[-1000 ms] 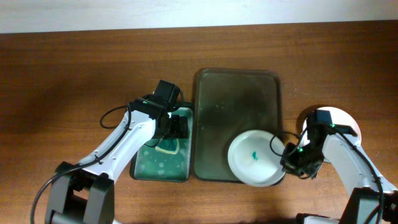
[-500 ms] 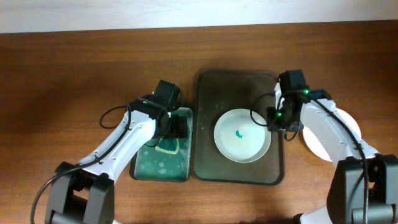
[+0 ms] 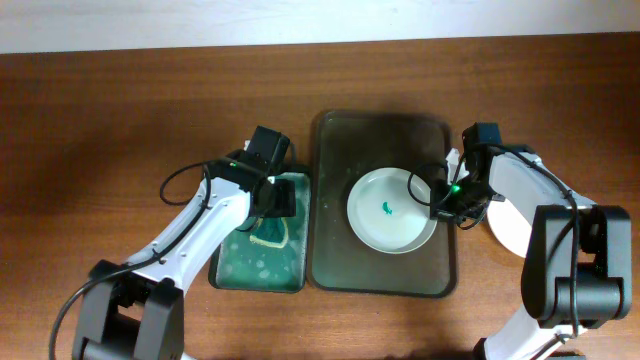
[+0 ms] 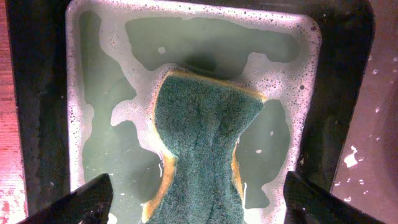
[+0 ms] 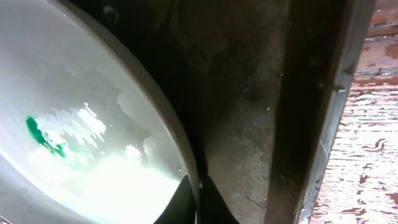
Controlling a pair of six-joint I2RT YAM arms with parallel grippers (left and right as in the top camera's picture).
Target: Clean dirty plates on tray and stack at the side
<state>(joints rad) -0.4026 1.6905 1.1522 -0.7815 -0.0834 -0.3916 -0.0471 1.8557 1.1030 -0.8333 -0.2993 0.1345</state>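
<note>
A white plate (image 3: 392,222) with a teal smear lies on the dark tray (image 3: 380,140), right of its middle. My right gripper (image 3: 440,203) is shut on the plate's right rim. The right wrist view shows the fingers (image 5: 198,190) pinching the rim, with the plate (image 5: 81,93) to the left and the tray floor (image 5: 249,124) to the right. More white plate (image 3: 535,225) lies on the table right of the tray, partly hidden by my right arm. My left gripper (image 3: 278,200) is open over the green tub, its fingers (image 4: 199,183) either side of a sponge (image 4: 199,130).
The green tub (image 3: 228,265) of soapy water stands against the tray's left side, with the green and yellow sponge (image 3: 268,232) in it. The tub wall (image 4: 40,124) shows in the left wrist view. Wet wooden table (image 5: 373,137) shows right of the tray rim.
My right gripper carried the smeared plate from the tray's front right corner to right of its middle. The left gripper has stayed over the tub.
</note>
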